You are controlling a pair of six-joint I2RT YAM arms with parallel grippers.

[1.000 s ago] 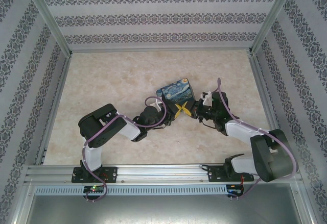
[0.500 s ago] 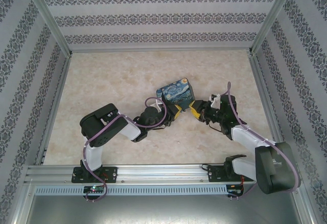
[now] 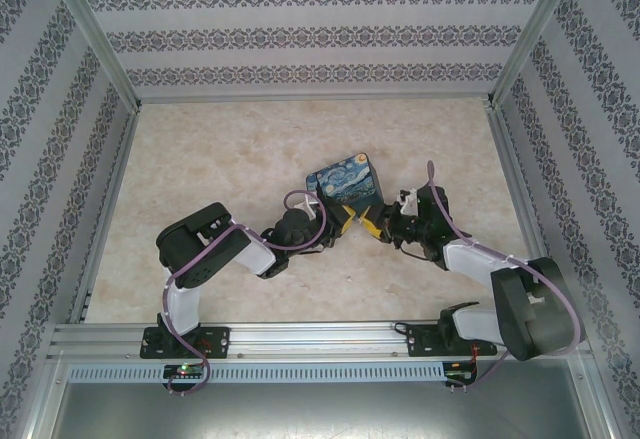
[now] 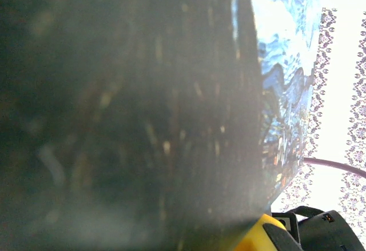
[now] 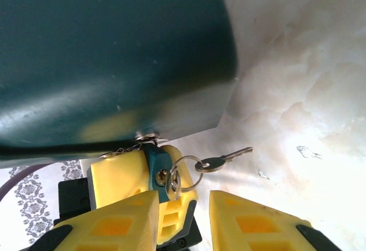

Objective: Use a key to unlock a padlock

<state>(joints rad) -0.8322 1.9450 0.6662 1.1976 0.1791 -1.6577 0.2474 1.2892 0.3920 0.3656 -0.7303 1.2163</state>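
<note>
A box (image 3: 345, 181) sits mid-table (image 3: 220, 149), tipped up so its painted face shows from above, its near lower edge at the left gripper (image 3: 338, 222). That gripper's fingers are closed tight on the padlock. The left wrist view is pressed against the box's dark side (image 4: 126, 114), with a strip of the blue swirled face along the right. In the right wrist view, the key (image 5: 155, 164) is at the bluish padlock's keyhole. A ring (image 5: 189, 158) hangs from it, carrying 1 second key (image 5: 222, 160). The right gripper (image 5: 183, 204) is just beside the key, its 2 yellow fingers (image 5: 123, 222) apart and holding nothing.
</note>
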